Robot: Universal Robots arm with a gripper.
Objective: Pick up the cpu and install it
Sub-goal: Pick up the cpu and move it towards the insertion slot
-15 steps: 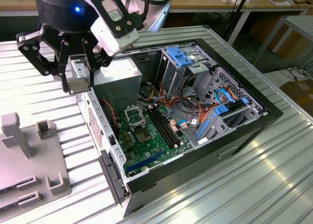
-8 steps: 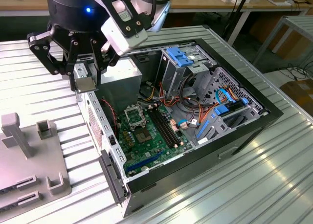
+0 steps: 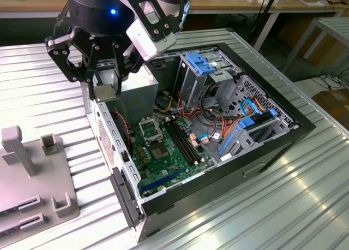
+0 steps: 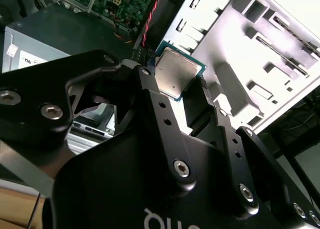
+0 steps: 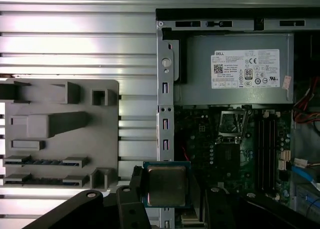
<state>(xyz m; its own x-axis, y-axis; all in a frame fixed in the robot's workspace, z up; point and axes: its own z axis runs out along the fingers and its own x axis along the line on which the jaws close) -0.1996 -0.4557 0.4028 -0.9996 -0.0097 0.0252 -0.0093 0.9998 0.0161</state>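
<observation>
Above the computer case [image 3: 229, 173] wall, the exterior view shows the gripper [image 3: 104, 87] pinching one cpu [image 3: 105, 94], apart from one socket frame [image 3: 148, 129]. The second wrist view adds its green rim between two fingers [image 4: 196, 96]. The first wrist view sets it between one grey fixture [image 5: 102, 134] and one motherboard [image 5: 200, 139].

A white printed label [image 5: 246, 69] carrying black lettering, a code patch and a row of round certification marks sits on the grey power supply [image 5: 200, 89], well beyond the claw [image 5: 169, 194] in the first wrist view. A small pale sticker [image 5: 286, 82] lies just beside it on the same face. In the second wrist view, white lettering [image 4: 159, 220] stands on the claw's own black body, cut off at the edge, and a small white sticker [image 4: 11, 51] marks the power supply's corner.
</observation>
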